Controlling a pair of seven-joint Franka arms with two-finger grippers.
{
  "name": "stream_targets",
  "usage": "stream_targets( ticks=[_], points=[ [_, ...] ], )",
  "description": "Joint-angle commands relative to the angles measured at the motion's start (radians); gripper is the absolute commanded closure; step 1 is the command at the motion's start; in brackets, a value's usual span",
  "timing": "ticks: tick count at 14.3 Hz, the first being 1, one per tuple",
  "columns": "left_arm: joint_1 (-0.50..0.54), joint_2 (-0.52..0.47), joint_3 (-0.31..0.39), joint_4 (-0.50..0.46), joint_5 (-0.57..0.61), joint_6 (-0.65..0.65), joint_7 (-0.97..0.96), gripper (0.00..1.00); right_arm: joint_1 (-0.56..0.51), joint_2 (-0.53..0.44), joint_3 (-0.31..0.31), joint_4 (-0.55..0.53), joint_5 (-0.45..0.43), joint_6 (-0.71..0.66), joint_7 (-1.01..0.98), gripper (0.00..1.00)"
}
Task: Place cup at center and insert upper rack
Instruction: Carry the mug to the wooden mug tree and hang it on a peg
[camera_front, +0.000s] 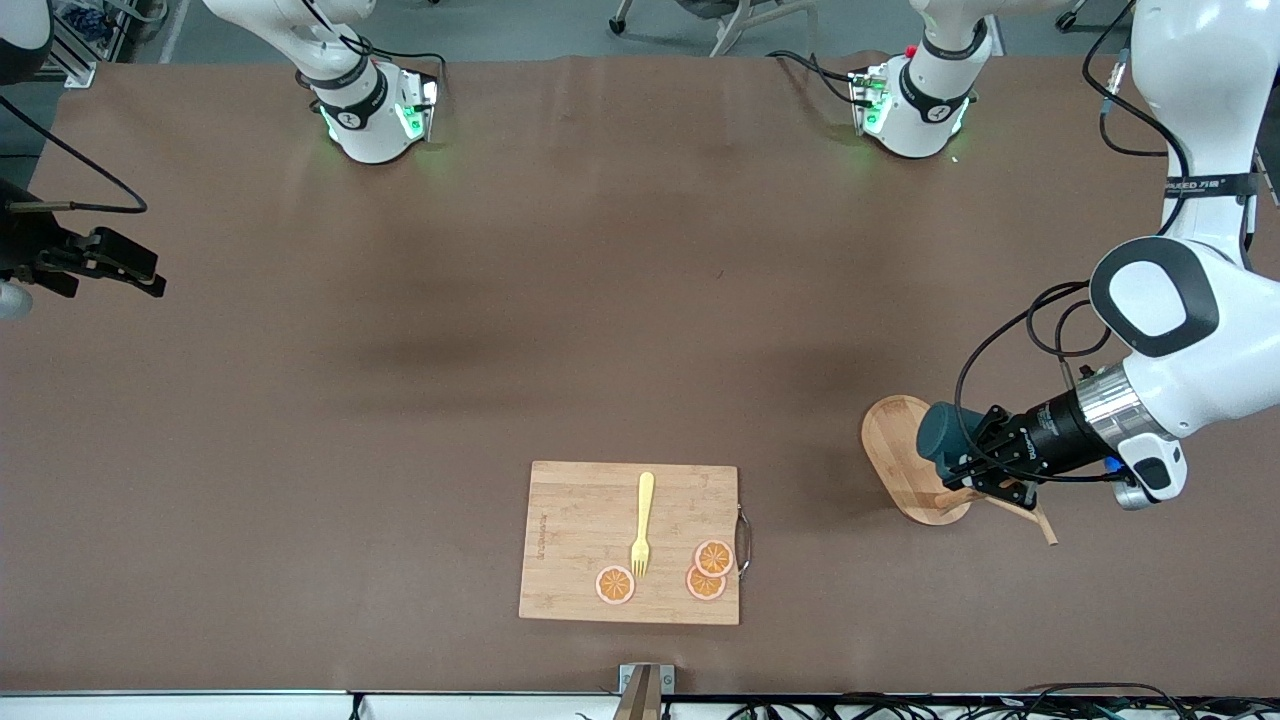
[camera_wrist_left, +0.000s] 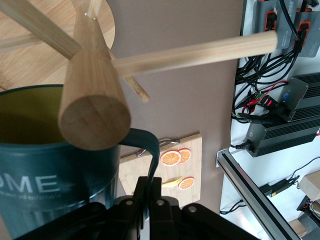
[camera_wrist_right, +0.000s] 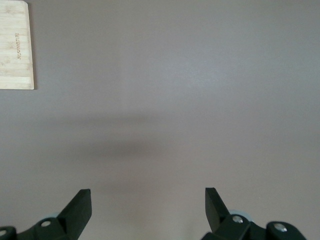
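Trouble looms at the table's left-arm end, where the left gripper (camera_front: 968, 462), pinching the cup (camera_front: 945, 440) by its handle, could snag the rack's (camera_wrist_left: 95, 100) pegs and topple it, while the right gripper (camera_wrist_right: 148, 205) waits open.

The cup (camera_wrist_left: 45, 190) is dark teal with white lettering, mustard-yellow inside. The rack (camera_wrist_left: 92, 100) is pale wood. The table (camera_front: 500, 300) is brown.

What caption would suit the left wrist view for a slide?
Left gripper shut on the dark teal mug by its handle, beside the light wooden mug tree.
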Motion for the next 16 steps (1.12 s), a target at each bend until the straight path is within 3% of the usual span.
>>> stream_targets(
  ticks=[1,2,3,5,6,7,16],
  points=[
    [0.008,0.005,-0.003,0.017,-0.003,0.003,0.018,0.92,-0.006,-0.019,0.003,-0.017,-0.008,-0.002,-0.004,0.00],
    [0.013,0.005,-0.003,0.015,-0.003,0.003,0.018,0.91,-0.005,-0.019,0.003,-0.017,-0.009,-0.001,-0.004,0.00],
    [0.014,0.005,-0.003,0.017,0.007,0.003,0.018,0.83,-0.005,-0.019,0.003,-0.015,-0.009,0.004,-0.004,0.00],
    [0.014,0.001,-0.003,0.017,0.045,0.003,0.009,0.42,-0.005,-0.019,0.003,-0.015,-0.008,0.006,-0.004,0.00],
    [0.014,-0.003,-0.003,0.023,0.072,0.003,-0.002,0.16,-0.005,-0.019,0.003,-0.017,-0.008,0.007,-0.004,0.00],
    [0.014,-0.004,-0.003,0.044,0.091,0.003,-0.008,0.00,-0.005,-0.019,0.003,-0.017,-0.009,0.007,-0.004,0.00],
    [0.011,-0.030,-0.005,0.055,0.286,0.003,-0.036,0.00,-0.003,-0.019,0.003,-0.017,-0.006,0.016,-0.004,0.00]
  ],
)
